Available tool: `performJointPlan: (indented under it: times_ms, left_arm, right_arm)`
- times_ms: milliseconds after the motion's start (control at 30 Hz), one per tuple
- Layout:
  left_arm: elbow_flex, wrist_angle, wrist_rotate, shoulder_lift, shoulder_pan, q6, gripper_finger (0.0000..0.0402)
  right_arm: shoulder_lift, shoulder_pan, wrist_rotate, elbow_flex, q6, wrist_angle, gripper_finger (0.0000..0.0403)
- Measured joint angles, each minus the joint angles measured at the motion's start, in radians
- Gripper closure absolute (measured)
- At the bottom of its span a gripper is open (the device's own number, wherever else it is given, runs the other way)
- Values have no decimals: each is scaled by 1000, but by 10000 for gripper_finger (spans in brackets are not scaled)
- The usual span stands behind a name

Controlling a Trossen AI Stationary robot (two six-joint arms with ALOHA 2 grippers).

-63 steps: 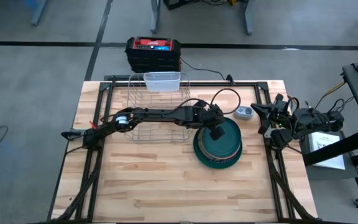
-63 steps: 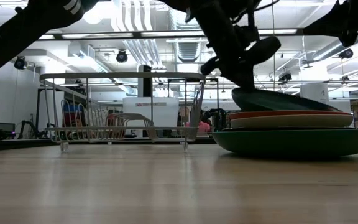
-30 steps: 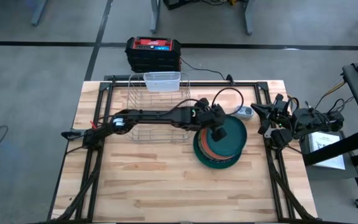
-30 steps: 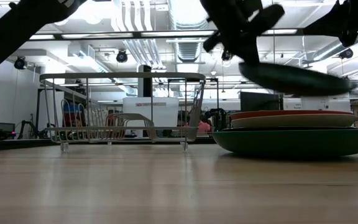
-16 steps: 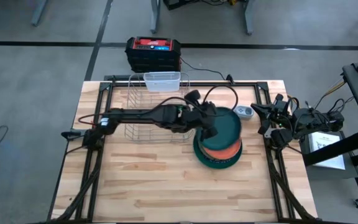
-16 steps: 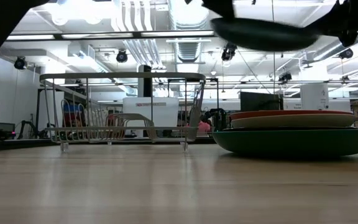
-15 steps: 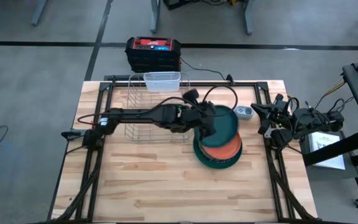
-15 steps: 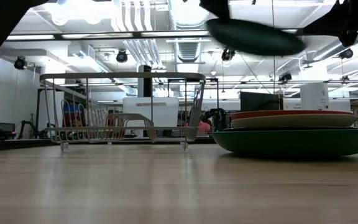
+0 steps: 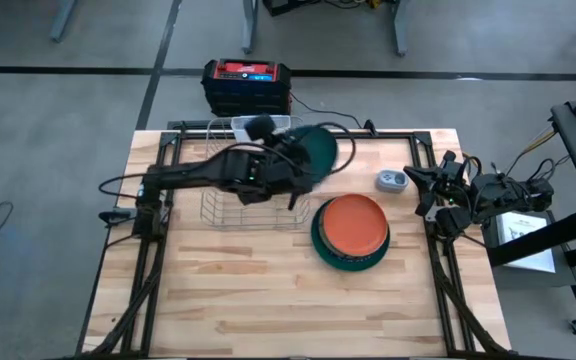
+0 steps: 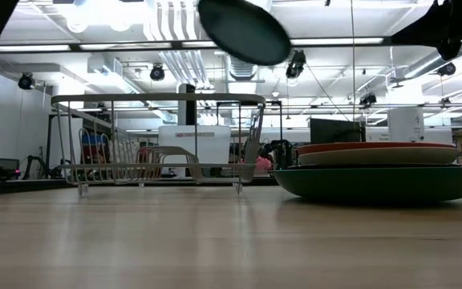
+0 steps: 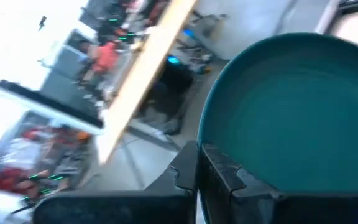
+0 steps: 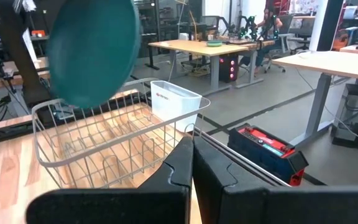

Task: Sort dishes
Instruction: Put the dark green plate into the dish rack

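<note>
The left gripper point(image 9: 298, 172) pinched the rim of a dark teal round plate point(image 9: 315, 155), holding it tilted in the air above the right end of the silver wire dish rack point(image 9: 253, 185). To seat it well, the plate would best be turned fully on edge and lowered straight between two tines. To the right, an orange plate point(image 9: 354, 224) topped the stack on a larger dark green plate point(image 9: 336, 259). The right gripper point(image 9: 423, 195) waited, pressed together, at the table's right edge.

Teal plate point(image 9: 317, 152) tilted, aloft; orange plate point(image 9: 353, 224) tops stack.
</note>
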Motion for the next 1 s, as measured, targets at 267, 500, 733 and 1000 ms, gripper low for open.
performJointPlan:
  times_ms: [267, 500, 733, 1000]
  left_arm:
    - [0, -299, -86, -48, 41, -247, 401]
    - [-16, -336, -101, -54, 84, -270, 401]
    - [-19, -337, -102, -55, 148, -154, 401]
    - [-21, -337, 69, -71, 204, -58, 401]
  right_arm:
    - [0, 0, 0, 0, 0, 0, 403]
    - [0, 0, 0, 0, -2, 0, 403]
    - [0, 0, 0, 0, -5, 0, 403]
    - [0, 0, 0, 0, -5, 0, 403]
